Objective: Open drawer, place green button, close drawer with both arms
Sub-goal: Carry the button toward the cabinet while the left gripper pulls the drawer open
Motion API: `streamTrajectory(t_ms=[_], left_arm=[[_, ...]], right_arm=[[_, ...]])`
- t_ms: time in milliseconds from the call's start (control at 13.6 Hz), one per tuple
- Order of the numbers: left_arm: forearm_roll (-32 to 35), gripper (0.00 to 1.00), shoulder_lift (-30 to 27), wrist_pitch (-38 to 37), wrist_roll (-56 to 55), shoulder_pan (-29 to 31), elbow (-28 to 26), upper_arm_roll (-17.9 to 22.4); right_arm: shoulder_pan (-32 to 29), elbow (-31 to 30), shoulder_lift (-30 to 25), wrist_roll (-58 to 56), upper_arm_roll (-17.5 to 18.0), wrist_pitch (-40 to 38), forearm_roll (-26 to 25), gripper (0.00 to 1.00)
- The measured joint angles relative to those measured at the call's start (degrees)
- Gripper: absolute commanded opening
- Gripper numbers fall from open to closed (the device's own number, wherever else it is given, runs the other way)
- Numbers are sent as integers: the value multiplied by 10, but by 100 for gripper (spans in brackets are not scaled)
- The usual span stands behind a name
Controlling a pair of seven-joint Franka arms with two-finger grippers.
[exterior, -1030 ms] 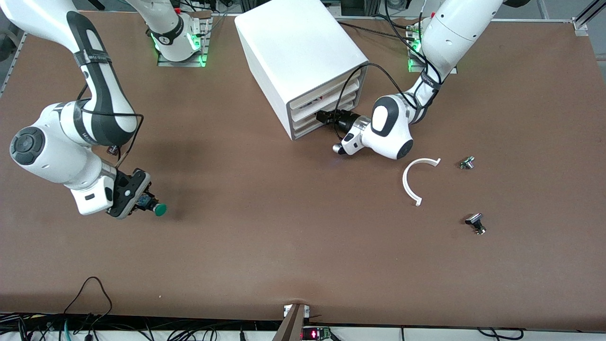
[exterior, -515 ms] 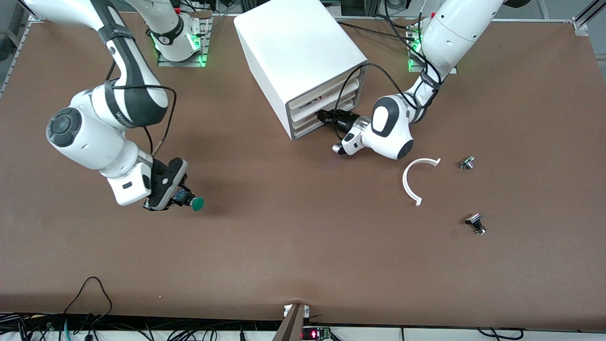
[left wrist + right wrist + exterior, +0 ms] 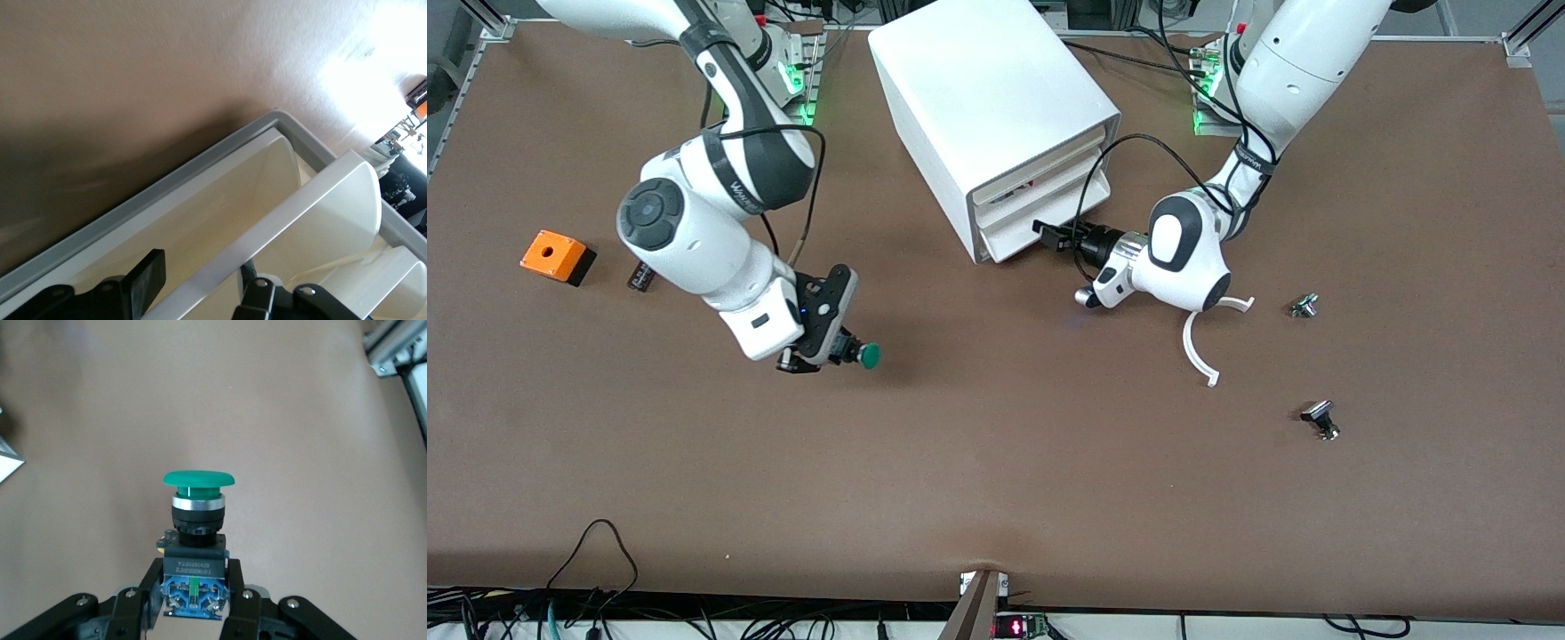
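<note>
Left gripper (image 3: 1052, 235) straddles the front lip of the lowest white plastic tray drawer (image 3: 1040, 222), partly pulled out. Right gripper (image 3: 838, 348) clamps the green-capped push button (image 3: 866, 355) over bare brown table (image 3: 996, 462); placing and closing remain.

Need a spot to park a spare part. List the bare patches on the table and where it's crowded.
Bare: the wide strip of table nearer the camera than the button, and between the button and the cabinet. Crowded: around the white curved piece and two small parts.
</note>
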Motion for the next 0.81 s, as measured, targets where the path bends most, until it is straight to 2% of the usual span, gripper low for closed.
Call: streamTrajectory(t_ms=[221, 810], left_arm=[[0, 52, -1, 0, 0, 0, 4, 12], [3, 52, -4, -1, 1, -1, 15, 38]], right_arm=[[23, 0, 1, 0, 0, 0, -19, 16], [61, 9, 1, 0, -1, 1, -28, 16]])
